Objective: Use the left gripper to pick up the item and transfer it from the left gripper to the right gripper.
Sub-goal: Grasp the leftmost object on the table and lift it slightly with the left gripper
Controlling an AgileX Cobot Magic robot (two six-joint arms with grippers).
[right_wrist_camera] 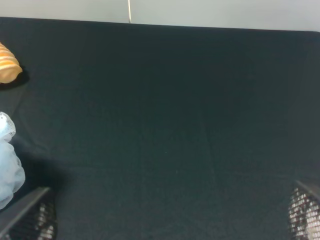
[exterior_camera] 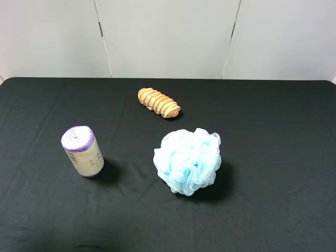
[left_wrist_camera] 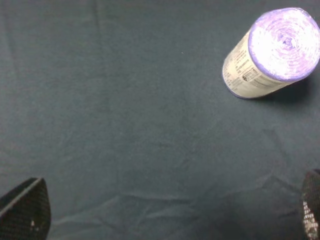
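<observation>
1. Black cloth covers the worktop (exterior_camera: 262, 210), which fills the high view from its near edge to the pale wall behind.
2. Right of centre sits a fluffy light-blue mesh sponge (exterior_camera: 187, 161).
3. On the left part of the worktop the item (exterior_camera: 82, 152) stands on one end, purple end up, cream label facing outward, well apart from the sponge.
4. Farther back, near the middle, a ribbed tan bread roll (exterior_camera: 159, 102) lies on its side.
5. Over bare cloth, the left gripper (left_wrist_camera: 167, 212) has its jaws spread wide, with the item apart from both fingers.
6. Likewise wide and holding nothing, the right gripper (right_wrist_camera: 167, 212) has the sponge just beside one finger.
</observation>
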